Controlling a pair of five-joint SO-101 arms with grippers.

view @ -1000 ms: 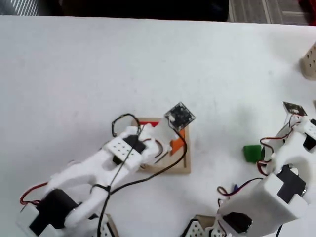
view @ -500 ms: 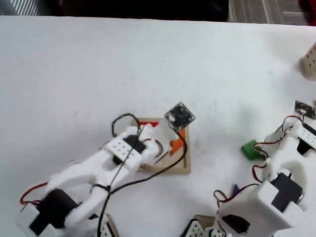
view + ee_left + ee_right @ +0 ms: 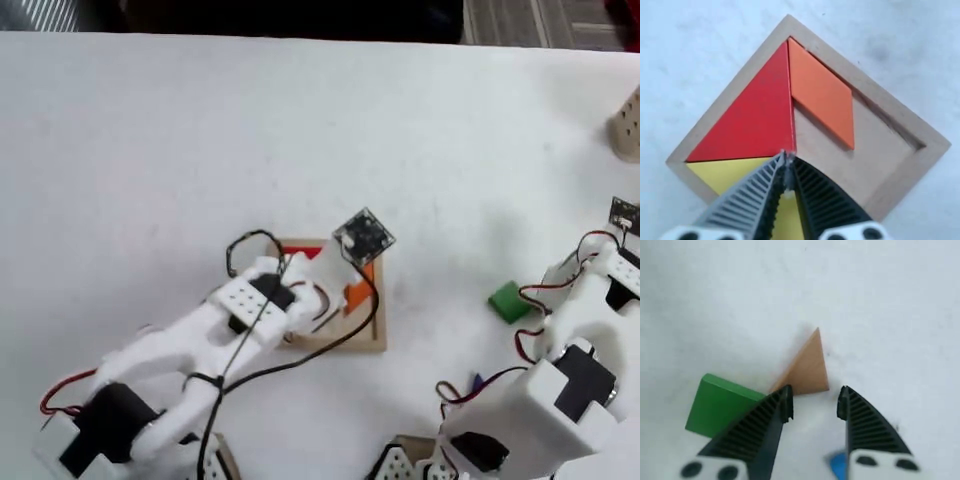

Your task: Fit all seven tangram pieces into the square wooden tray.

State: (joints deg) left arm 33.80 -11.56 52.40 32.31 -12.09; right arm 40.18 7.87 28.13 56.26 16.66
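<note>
The square wooden tray (image 3: pixel 920 145) holds a red triangle (image 3: pixel 755 120), an orange parallelogram (image 3: pixel 822 92) and a yellow triangle (image 3: pixel 730 172); the rest of its floor is bare wood. My left gripper (image 3: pixel 787 161) hangs shut over the tray's middle, its tips at the red triangle's corner. From above, the left arm (image 3: pixel 250 300) covers much of the tray (image 3: pixel 380 340). My right gripper (image 3: pixel 814 399) is open just above the table, beside a tan triangle (image 3: pixel 807 367). A green square (image 3: pixel 720 405) touches that triangle, and a blue piece (image 3: pixel 836 466) peeks out under one finger.
The green square (image 3: pixel 510 300) lies to the right of the tray, close to the right arm (image 3: pixel 585 300). A perforated wooden block (image 3: pixel 628 125) stands at the table's right edge. Wide bare white table stretches behind the tray.
The right arm has swung toward the table's right edge, and the green square has turned a little. The left arm and the tray have stayed put.
</note>
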